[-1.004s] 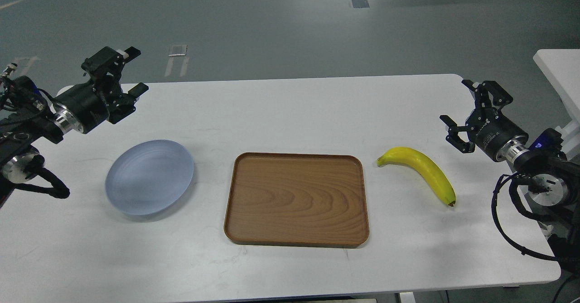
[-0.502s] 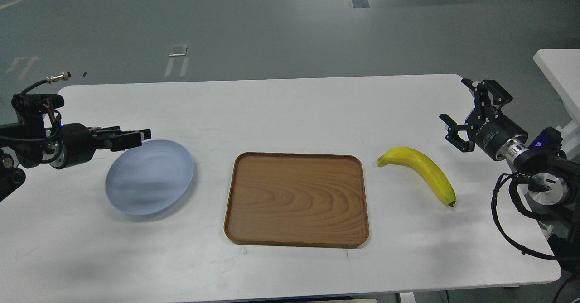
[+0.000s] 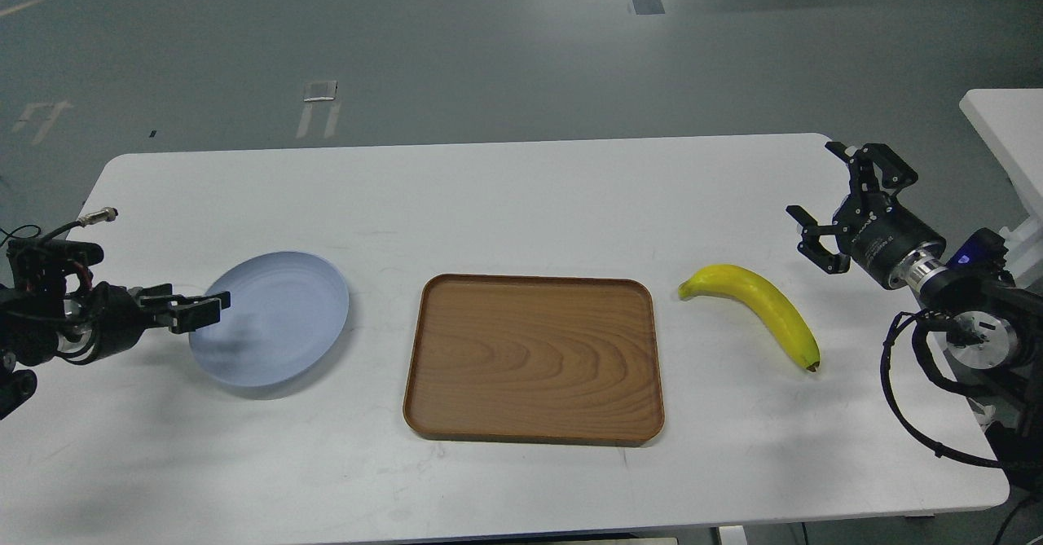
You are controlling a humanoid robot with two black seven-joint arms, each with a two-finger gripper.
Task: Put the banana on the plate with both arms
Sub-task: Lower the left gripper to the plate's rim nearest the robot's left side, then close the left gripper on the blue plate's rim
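While the left gripper (image 3: 200, 310) sits low at the left rim of the plate (image 3: 277, 325), its fingers (image 3: 195, 314) lie nearly flat and close together, tips overlapping the plate edge; can't tell if they pinch the rim or just sit at it, nor how wide the gap is. Plate is pale blue-grey, round, resting on the white table (image 3: 521, 195), just left of the wooden tray (image 3: 534, 358), a small gap btwn them. Tray is brown, rectangular w/ rounded corners, roughly mid-table, nothing in it. Banana (image 3: 762, 305) lies flat on the table just right of the tray, not touching it; stem end points toward the tray's upper right corner, dark tip at the lower right, away from the tray. Right gripper (image 3: 823, 195) is further right of the tray, beyond the banana and above it in view, well apart from the fruit; fingers spread wide, holding nothing. Right arm's cables loop down near the table's right edge.
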